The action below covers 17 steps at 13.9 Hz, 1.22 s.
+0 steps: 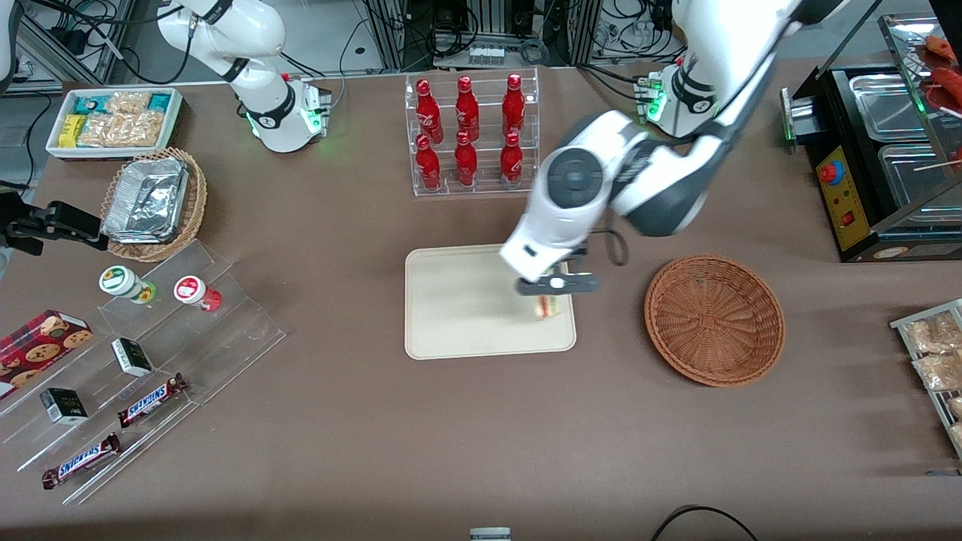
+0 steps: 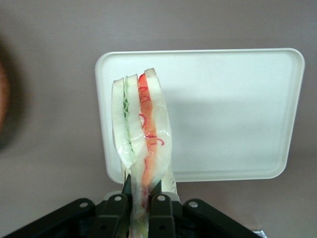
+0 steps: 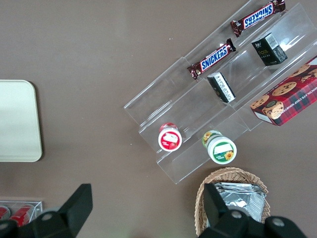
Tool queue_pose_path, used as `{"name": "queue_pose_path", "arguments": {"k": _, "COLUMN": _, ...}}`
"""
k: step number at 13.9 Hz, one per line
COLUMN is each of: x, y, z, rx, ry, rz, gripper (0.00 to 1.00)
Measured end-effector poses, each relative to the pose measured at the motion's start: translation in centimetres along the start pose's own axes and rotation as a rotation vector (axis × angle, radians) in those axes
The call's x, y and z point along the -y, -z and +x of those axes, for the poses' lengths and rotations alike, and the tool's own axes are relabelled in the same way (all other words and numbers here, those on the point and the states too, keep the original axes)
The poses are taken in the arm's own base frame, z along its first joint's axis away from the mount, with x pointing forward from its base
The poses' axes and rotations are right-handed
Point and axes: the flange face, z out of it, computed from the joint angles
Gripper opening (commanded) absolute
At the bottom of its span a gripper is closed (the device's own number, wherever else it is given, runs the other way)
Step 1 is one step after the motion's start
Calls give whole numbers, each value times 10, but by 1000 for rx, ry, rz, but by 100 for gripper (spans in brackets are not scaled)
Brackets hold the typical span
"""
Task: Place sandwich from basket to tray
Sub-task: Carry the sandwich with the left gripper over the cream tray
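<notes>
The jaws of the left arm's gripper (image 2: 140, 210) are clamped on the wrapped sandwich (image 2: 141, 134), pinching one end of the wedge so its layered cut edge of pale bread, green and red filling points away from the fingers (image 2: 161, 213); the sandwich hangs over the cream tray (image 1: 458, 308), at the tray's edge nearest the wicker basket (image 1: 714, 319); whether it touches the tray cannot be told; the round reddish-brown basket sits on the brown counter (image 1: 376, 436) beside the tray, toward the working arm's end, apart from it.
</notes>
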Motion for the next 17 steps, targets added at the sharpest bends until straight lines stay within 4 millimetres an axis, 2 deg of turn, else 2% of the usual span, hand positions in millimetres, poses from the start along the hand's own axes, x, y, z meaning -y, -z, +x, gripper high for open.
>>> {"name": "queue_pose_path", "arguments": {"k": 3, "x": -49, "y": -43, "z": -10, "rx": -47, "ry": -25, "rz": -7, "gripper": 0}}
{"name": "queue_pose_path", "arguments": {"k": 6, "x": -78, "y": -91, "z": -24, "rx": -70, "ry": -66, "rz": 29, "gripper": 0}}
{"name": "queue_pose_path", "arguments": {"k": 9, "x": -87, "y": -129, "z": -27, "rx": -70, "ry": -99, "rz": 55, "gripper": 0}}
{"name": "queue_pose_path", "arguments": {"k": 13, "x": -89, "y": -151, "z": -25, "rx": -62, "ry": -106, "rz": 50, "gripper": 2}}
{"name": "queue_pose_path", "arguments": {"k": 15, "x": -90, "y": -156, "z": -26, "rx": -56, "ry": -109, "rz": 52, "gripper": 81}}
{"name": "queue_pose_path", "arguments": {"k": 17, "x": -90, "y": -156, "z": -26, "rx": -56, "ry": -111, "rz": 52, "gripper": 97}}
